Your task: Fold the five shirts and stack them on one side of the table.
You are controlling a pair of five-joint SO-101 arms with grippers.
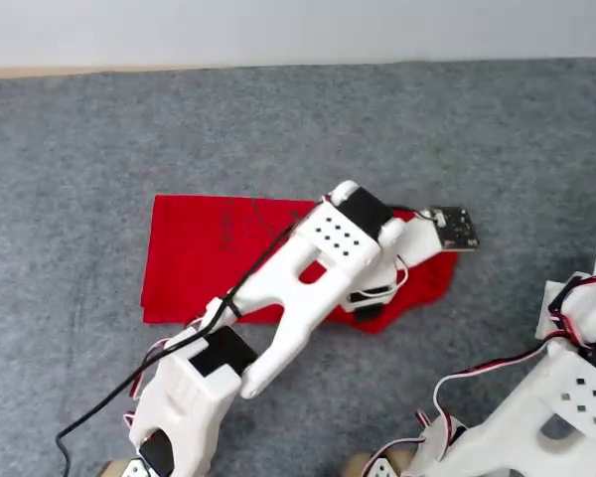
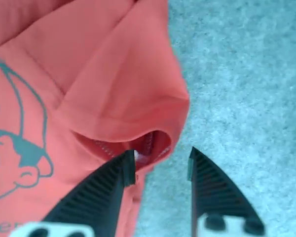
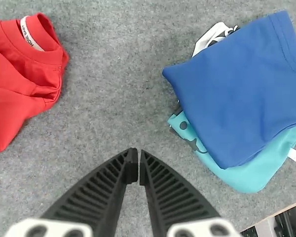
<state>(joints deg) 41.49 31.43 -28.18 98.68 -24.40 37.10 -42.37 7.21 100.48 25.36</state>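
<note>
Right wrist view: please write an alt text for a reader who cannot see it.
The right pincer, jaws shut, hangs over the gray table, between a red shirt on one side and a folded blue shirt lying on a teal shirt on the other. A bit of white cloth peeks out from under the blue shirt.

My left arm (image 1: 298, 278) hides the middle of the red shirt (image 1: 194, 248), and the blue shirt (image 3: 241, 94) covers most of the teal shirt (image 3: 251, 173).
</note>
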